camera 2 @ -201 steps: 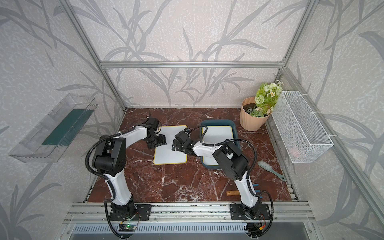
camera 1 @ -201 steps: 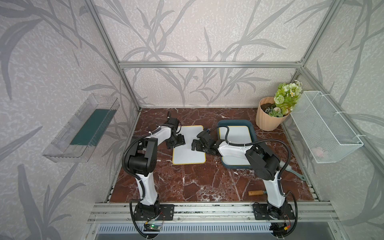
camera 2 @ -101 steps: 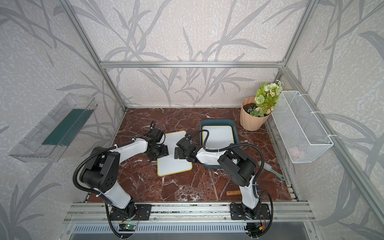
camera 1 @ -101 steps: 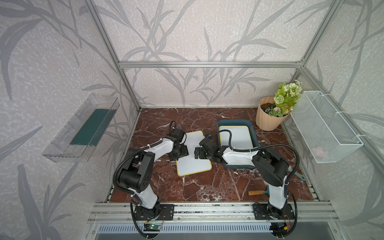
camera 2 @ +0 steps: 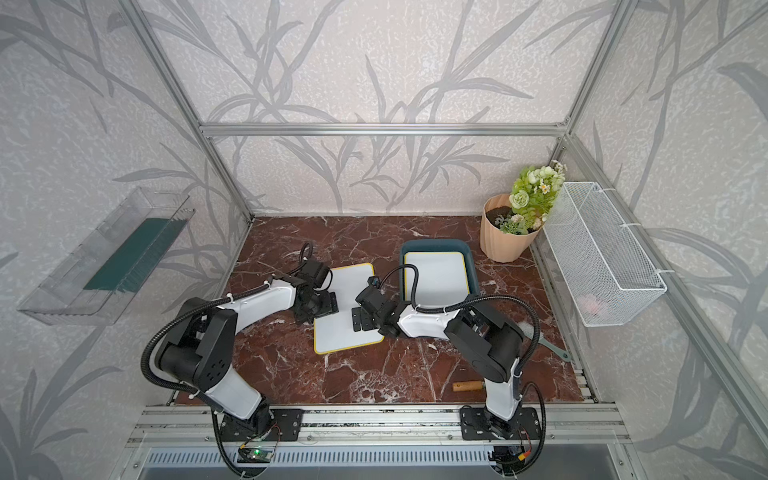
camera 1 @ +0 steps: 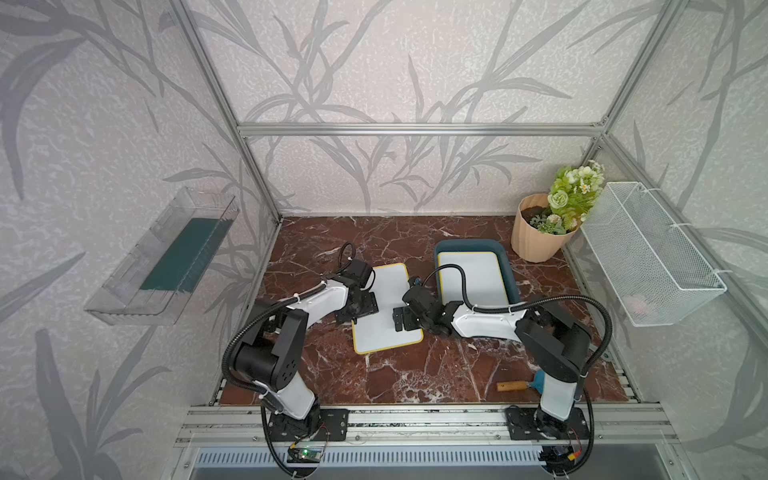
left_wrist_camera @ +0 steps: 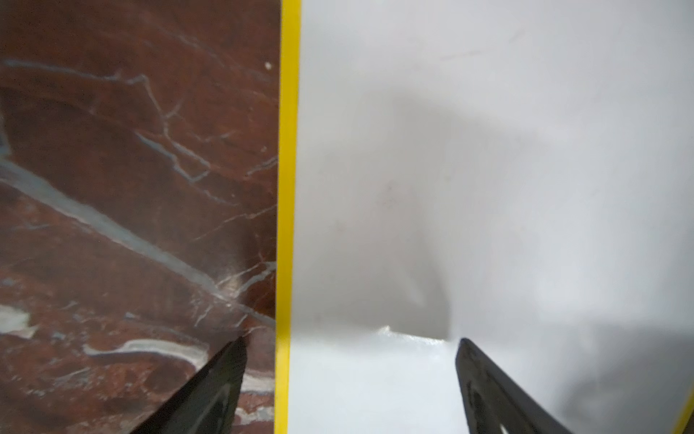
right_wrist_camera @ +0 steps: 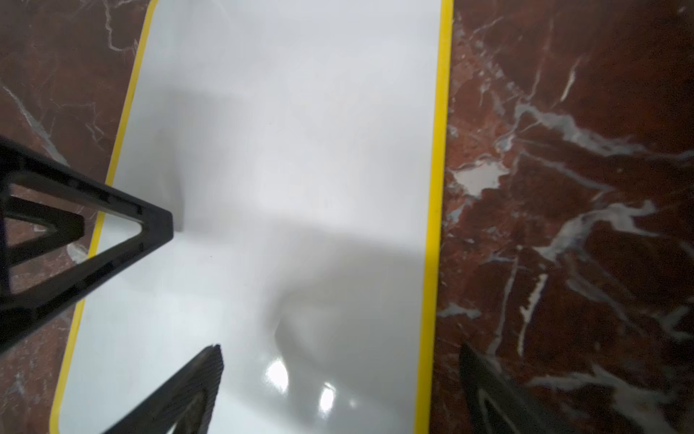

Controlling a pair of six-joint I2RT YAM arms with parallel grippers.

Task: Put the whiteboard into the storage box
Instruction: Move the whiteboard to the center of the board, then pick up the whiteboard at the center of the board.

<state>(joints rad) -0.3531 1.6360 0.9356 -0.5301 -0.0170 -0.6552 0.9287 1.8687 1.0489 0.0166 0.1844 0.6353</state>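
Whiteboard (camera 1: 384, 316), yellow-framed, lies on the marble tabletop (camera 1: 415, 374), just beside the storage box (camera 1: 469, 244) but outside it. The box already holds another whiteboard (camera 1: 473, 278), flat within its low walls.

Left gripper (camera 1: 360, 306): jaws spread, nothing held. In the left wrist view one finger (left_wrist_camera: 210, 387) is over the marble and the other is over the white face, so the pair straddles the yellow edge. Right gripper (camera 1: 405, 322): jaws wide, empty, straddling the opposite long edge in the same way in the right wrist view.

Poor view of the contact: the fingertips may rest on the board or sit just above it; I cannot tell which.

Judged step: getting a hold on the loose board from both sides, with the lift not yet begun.

Next move calls for a purchase on the thin frame. The two arms then raise it together, level, over the box wall and lay it on the board inside. The slick face may slip.
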